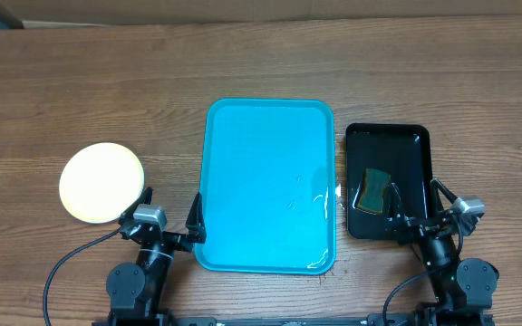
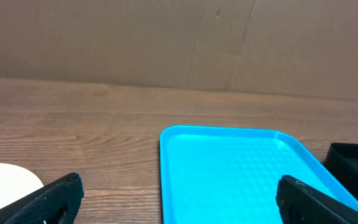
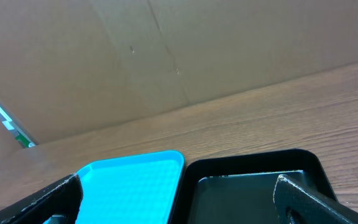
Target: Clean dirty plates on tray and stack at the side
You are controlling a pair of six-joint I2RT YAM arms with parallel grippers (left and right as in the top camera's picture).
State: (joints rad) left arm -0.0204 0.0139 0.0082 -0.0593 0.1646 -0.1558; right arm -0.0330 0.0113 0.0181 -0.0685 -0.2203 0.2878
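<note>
The tray (image 1: 270, 181) lies bare, no plate on it; the plates (image 1: 101, 181) sit on the table well to the left of the tray, seen from above as one pale yellow disc, so their count cannot be told; being round, they offer no long axis. The left gripper (image 1: 170, 208), jaws wide and empty, hangs at the tray's near left corner, much nearer the plates than the right gripper (image 1: 417, 204), equally open, right of the tray over the black tray (image 1: 388, 136) holding a sponge (image 1: 373, 188).
</note>
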